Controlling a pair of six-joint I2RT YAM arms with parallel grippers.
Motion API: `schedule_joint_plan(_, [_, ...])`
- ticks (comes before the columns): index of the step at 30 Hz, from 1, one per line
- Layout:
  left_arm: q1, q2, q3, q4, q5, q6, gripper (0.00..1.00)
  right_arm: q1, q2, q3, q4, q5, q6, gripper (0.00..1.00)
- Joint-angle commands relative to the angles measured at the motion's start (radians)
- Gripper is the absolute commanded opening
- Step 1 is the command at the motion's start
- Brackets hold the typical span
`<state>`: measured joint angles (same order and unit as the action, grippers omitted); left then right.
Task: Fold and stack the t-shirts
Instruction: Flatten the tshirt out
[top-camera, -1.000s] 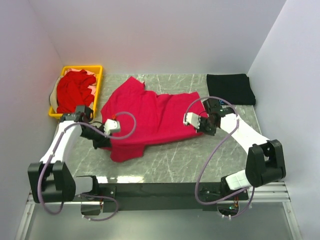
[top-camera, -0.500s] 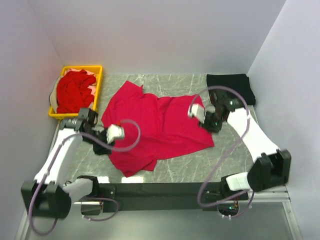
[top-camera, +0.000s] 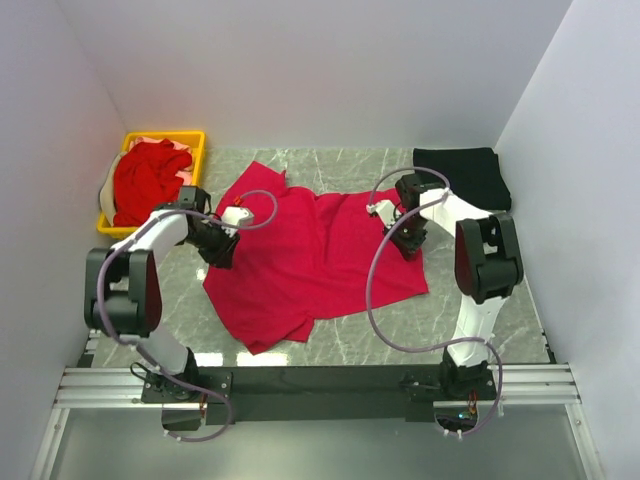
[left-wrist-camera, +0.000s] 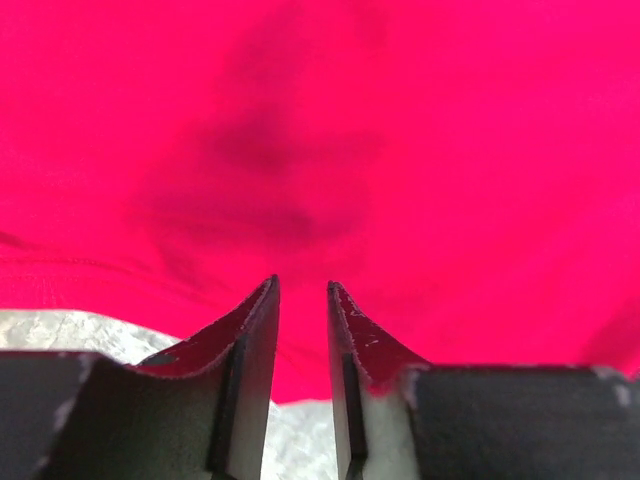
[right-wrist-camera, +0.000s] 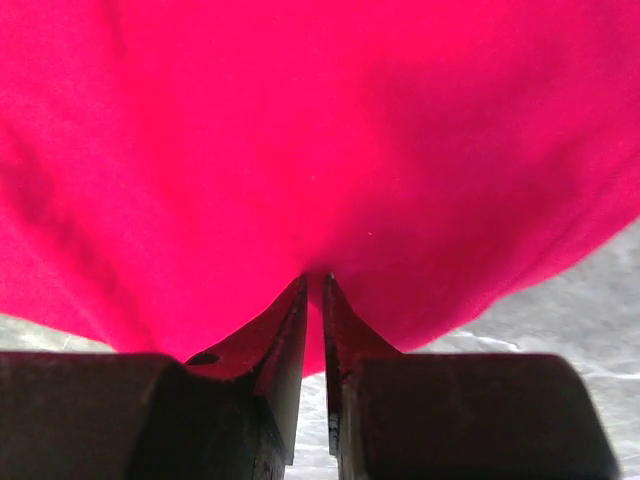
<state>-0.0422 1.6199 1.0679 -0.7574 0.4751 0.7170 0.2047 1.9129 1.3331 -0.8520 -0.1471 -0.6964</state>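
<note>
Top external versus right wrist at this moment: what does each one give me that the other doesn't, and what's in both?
Only top external: the whole red t-shirt laid out on the table, the folded black t-shirt at the far right corner, the yellow basket holding other red garments at the far left, and the left gripper at the shirt's left edge. Only right wrist: the right gripper with its fingers almost together and cloth lying flat beneath their tips, so it doesn't look pinched. Both: the red t-shirt, the right gripper and the marble table.
</note>
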Motion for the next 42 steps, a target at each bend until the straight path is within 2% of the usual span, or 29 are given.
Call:
schedule_joint_plan(1, [0.011,0.061,0.003,0.069,-0.076,-0.044,0.31,0.009,0.015,0.0,0.015,0.05,0.057,0.19])
schedule_joint_plan(5, [0.015,0.092,-0.042,0.032,-0.136,0.033,0.28,0.021,-0.008,-0.083,-0.036,0.072,0.037,0.19])
schedule_joint_plan(8, [0.019,0.058,-0.084,-0.048,-0.148,0.108,0.27,0.035,-0.04,-0.165,-0.1,0.064,0.009,0.18])
schedule_joint_plan(11, [0.019,-0.009,-0.115,-0.195,-0.116,0.22,0.27,0.061,-0.107,-0.27,-0.18,0.04,-0.038,0.17])
schedule_joint_plan(14, [0.019,-0.087,-0.126,-0.354,-0.081,0.333,0.27,0.079,-0.199,-0.304,-0.29,-0.021,-0.113,0.19])
schedule_joint_plan(16, [0.018,-0.121,-0.112,-0.471,-0.056,0.381,0.27,0.065,-0.239,-0.278,-0.312,-0.081,-0.133,0.23])
schedule_joint_plan(19, [0.027,-0.109,-0.013,-0.546,0.025,0.418,0.29,-0.003,-0.265,-0.122,-0.323,-0.124,-0.105,0.32])
schedule_joint_plan(20, [0.03,-0.098,0.071,-0.549,0.081,0.409,0.29,-0.026,-0.241,-0.007,-0.32,-0.137,-0.098,0.33])
schedule_joint_plan(21, [0.037,-0.08,0.119,-0.542,0.115,0.388,0.3,-0.048,-0.221,0.048,-0.306,-0.14,-0.078,0.33])
schedule_joint_plan(22, [0.041,-0.043,0.165,-0.508,0.137,0.29,0.33,-0.077,-0.204,0.099,-0.28,-0.122,-0.021,0.34])
schedule_joint_plan(24, [0.041,-0.009,0.282,-0.346,0.183,0.172,0.34,-0.129,-0.132,0.219,-0.22,-0.089,0.02,0.33])
schedule_joint_plan(25, [0.041,0.018,0.314,-0.286,0.188,0.12,0.39,-0.142,-0.109,0.25,-0.19,-0.062,0.073,0.32])
schedule_joint_plan(26, [0.041,0.031,0.351,-0.134,0.185,-0.01,0.41,-0.16,-0.068,0.291,-0.146,-0.025,0.083,0.31])
schedule_joint_plan(28, [0.041,0.089,0.392,-0.021,0.18,-0.156,0.43,-0.165,-0.002,0.328,-0.11,0.024,0.128,0.3])
schedule_joint_plan(31, [0.036,0.2,0.489,0.151,0.133,-0.293,0.43,-0.165,0.067,0.402,-0.081,0.064,0.17,0.3])
schedule_joint_plan(35, [0.027,0.326,0.595,0.266,0.071,-0.393,0.44,-0.162,0.158,0.446,-0.014,0.095,0.204,0.34])
schedule_joint_plan(38, [0.021,0.402,0.624,0.335,0.039,-0.444,0.45,-0.162,0.188,0.436,0.065,0.109,0.227,0.46])
schedule_joint_plan(39, [0.018,0.44,0.635,0.329,0.04,-0.447,0.46,-0.163,0.207,0.454,0.057,0.081,0.239,0.51])
schedule_joint_plan(42, [0.011,0.48,0.664,0.319,0.03,-0.453,0.45,-0.163,0.281,0.518,-0.01,0.04,0.252,0.51])
